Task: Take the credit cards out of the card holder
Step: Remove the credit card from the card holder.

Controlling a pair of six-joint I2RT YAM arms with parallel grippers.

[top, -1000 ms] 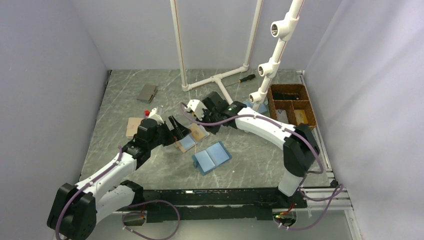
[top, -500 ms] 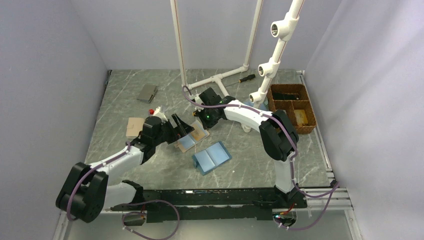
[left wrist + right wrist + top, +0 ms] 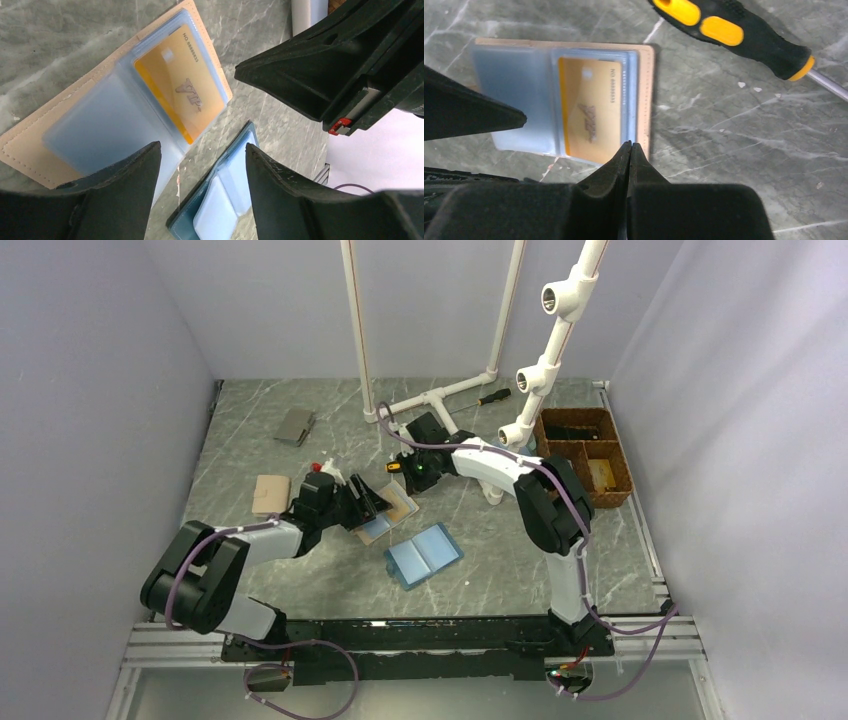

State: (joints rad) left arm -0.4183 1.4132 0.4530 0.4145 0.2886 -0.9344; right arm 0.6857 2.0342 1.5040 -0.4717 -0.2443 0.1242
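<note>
Left pincer [image 3: 202, 150] stands part open and empty at the edge of the open card holder [image 3: 30, 145] in the middle of the counter [image 3: 480, 570], while my right pincer [image 3: 629, 147] is shut to a point at the gold card [image 3: 589, 115]'s 2 o'clock edge. I judge the left should pin the empty sleeve flat while the right slides the card along its slot. Left wrist view catches the light-blue bifold [image 3: 220, 205] at the holder's 5 o'clock; right wrist view instead catches the screwdriver [image 3: 724, 30] at 1 o'clock.
</note>
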